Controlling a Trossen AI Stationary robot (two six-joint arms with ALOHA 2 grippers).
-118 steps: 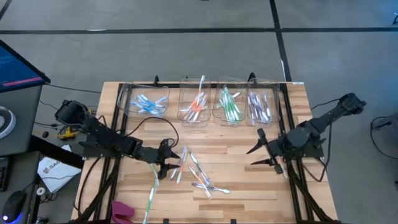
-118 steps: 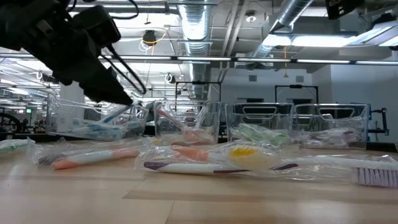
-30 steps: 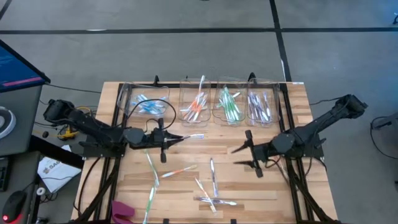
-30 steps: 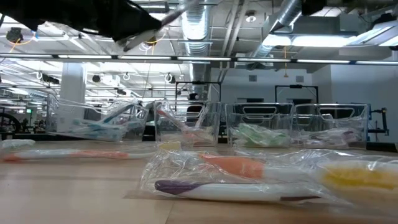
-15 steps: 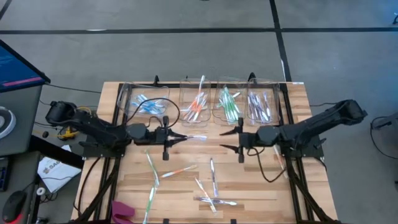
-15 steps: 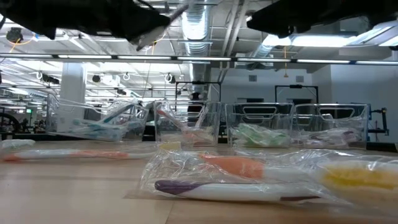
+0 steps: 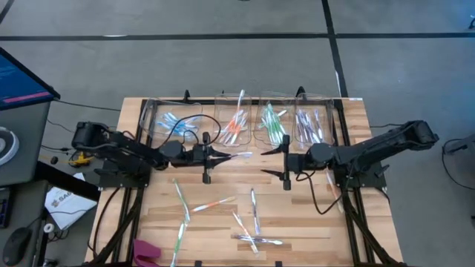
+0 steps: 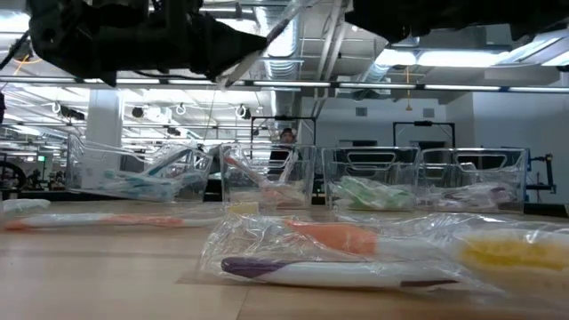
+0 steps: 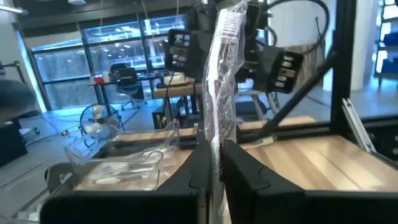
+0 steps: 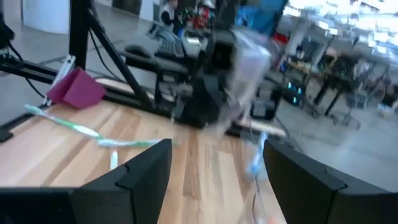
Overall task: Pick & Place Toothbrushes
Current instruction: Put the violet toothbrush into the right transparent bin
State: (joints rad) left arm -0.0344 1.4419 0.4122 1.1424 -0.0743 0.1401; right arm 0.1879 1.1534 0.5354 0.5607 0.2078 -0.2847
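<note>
A row of four clear plastic bins (image 7: 241,122) stands along the far edge of the light wooden table (image 7: 148,215), and each bin holds slim toothbrushes (image 7: 274,124) sorted by colour: blue, orange, green and purple in turn from the left arm's side. Nearer than the bins, more wrapped toothbrushes lie scattered on the bare wood (image 7: 252,222), one of them right beside the right arm's base. A crumpled magenta cloth (image 7: 146,252) sits at the near left corner of the table.

The left gripper (image 7: 215,156) hangs above the table just in front of the bins, before the gap between the blue and orange ones. Its fingers (image 9: 242,174) are closed tight on a slim whitish toothbrush in a clear wrapper (image 9: 221,74), which sticks out past the fingertips toward the other arm.

The right gripper (image 7: 284,162) faces it from just in front of the green bin, close to the toothbrush's free end but not touching it. Its fingers (image 10: 146,165) are spread wide and hold nothing.
</note>
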